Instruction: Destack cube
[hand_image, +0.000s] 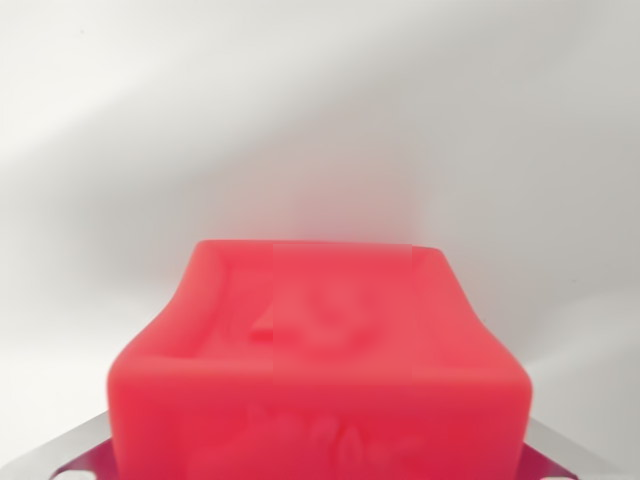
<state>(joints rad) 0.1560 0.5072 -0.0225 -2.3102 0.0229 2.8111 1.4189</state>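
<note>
A red cube (320, 340) fills the lower middle of the wrist view, very close to the camera and out of focus. Its top face has a raised rim and a faint embossed pattern. My gripper (318, 455) has the cube between its two grey metal fingers (75, 448), which show only as slivers at the bottom left and bottom right, pressed against the cube's sides. The gripper looks shut on the cube. Anything beneath the cube is hidden by it, and no second cube shows.
A plain white surface (320, 110) spreads behind and around the cube, blurred, with soft shadows.
</note>
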